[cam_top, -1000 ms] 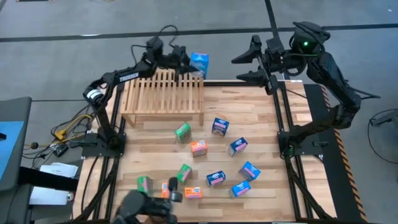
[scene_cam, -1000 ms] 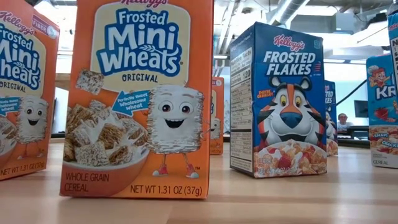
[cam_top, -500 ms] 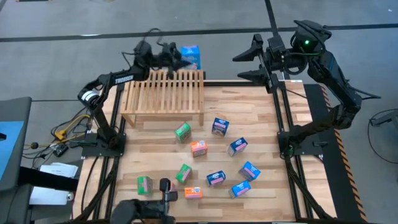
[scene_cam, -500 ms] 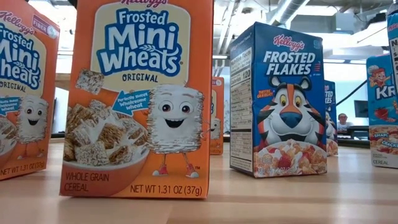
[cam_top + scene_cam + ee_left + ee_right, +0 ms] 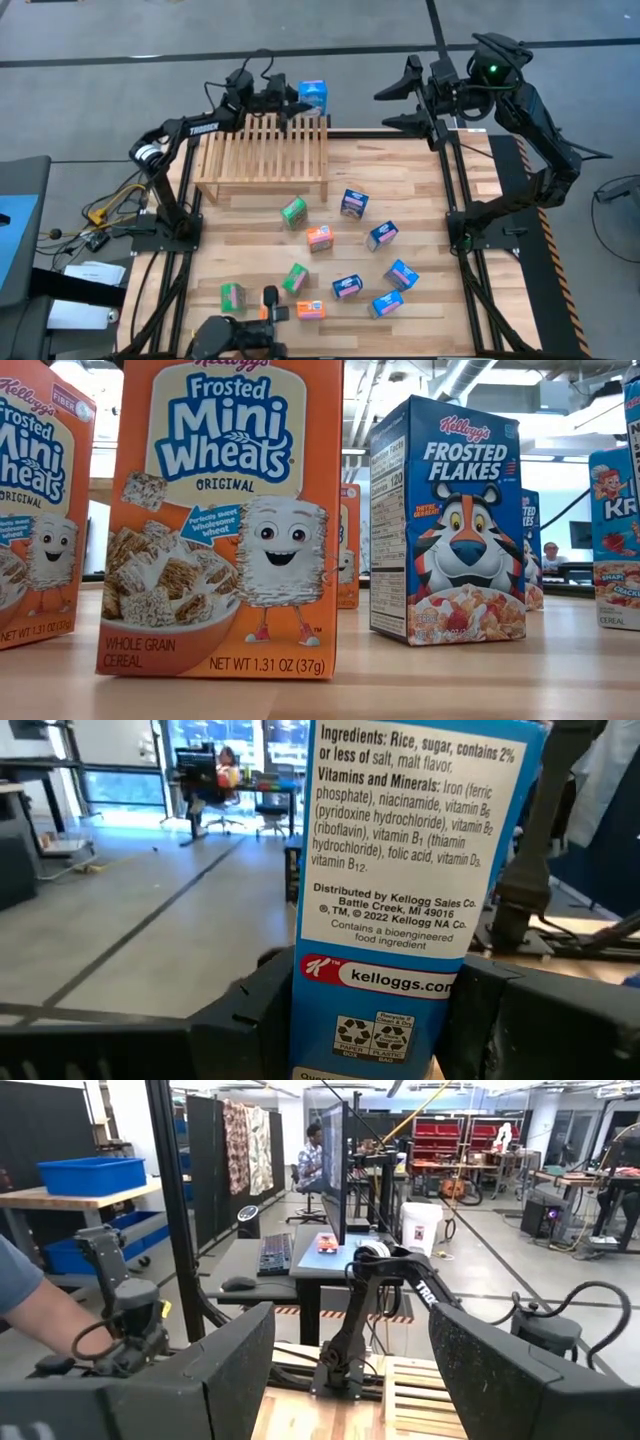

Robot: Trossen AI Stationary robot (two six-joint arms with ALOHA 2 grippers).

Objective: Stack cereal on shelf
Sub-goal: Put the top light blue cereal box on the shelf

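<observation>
The shelf [image 5: 262, 150], a light-wood slatted rack, stands on the far left of the table. My left gripper [image 5: 290, 100] is shut on a blue cereal box [image 5: 313, 97], which it holds just beyond the shelf's far right corner; the box fills the left wrist view [image 5: 400, 870]. Several more cereal boxes stand or lie on the tabletop, among them a green one [image 5: 293, 211], an orange one [image 5: 319, 238] and a blue one [image 5: 353, 203]. My right gripper [image 5: 408, 95] hangs open and bare beyond the table's far right edge. Neither gripper shows in the low view. My left gripper pinches the blue box's lower part [image 5: 385, 1020] between its two fingers [image 5: 250, 1020], one on each wide face, with the narrow ingredients panel toward the wrist camera. The fingers lie level and come from the table's left. The box stands nearly upright, lifted clear of the shelf.
In the low view an orange Mini-Wheats box [image 5: 225, 520] and a blue Frosted Flakes box [image 5: 450, 525] stand close up. Bare planks [image 5: 400, 175] lie to the shelf's right. A dark object [image 5: 240, 335] sits at the near edge. A person's sleeve [image 5: 30, 1310] shows beyond the table.
My left gripper, still shut on the blue box, drew a little toward the table's far left and then came partway back, so the box now hangs slightly farther toward the far edge than a second ago. My right arm has kept still.
</observation>
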